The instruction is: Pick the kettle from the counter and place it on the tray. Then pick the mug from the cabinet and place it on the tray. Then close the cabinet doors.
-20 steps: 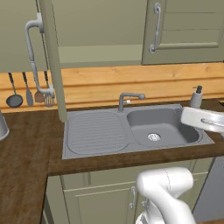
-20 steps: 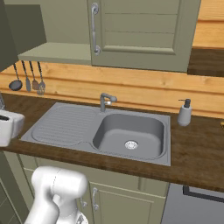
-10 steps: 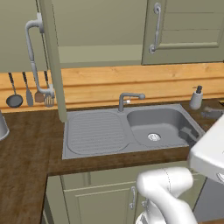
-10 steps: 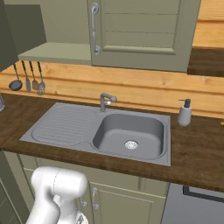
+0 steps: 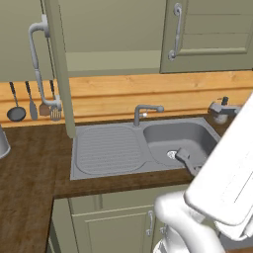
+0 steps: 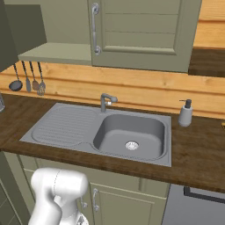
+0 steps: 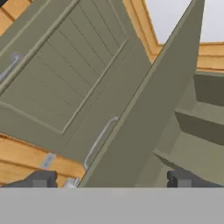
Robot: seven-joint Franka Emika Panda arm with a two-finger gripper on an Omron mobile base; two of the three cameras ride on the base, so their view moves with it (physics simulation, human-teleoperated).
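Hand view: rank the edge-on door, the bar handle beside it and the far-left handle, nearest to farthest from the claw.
1. Edge-on door, rising between the claw tips.
2. Bar handle, just left of it.
3. Second handle, upper left edge.

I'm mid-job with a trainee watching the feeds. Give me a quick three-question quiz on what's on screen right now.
1. True or false: the left cabinet door is shut.
2. Which of these stands on the counter to the right of the sink? A: a kettle. B: a soap dispenser. C: a mug.
3. Fill in the blank: in the hand view, the hand faces the edge of a door with its fingers ___.

Key:
1. False. It stands swung open.
2. B.
3. Open, with nothing between them.
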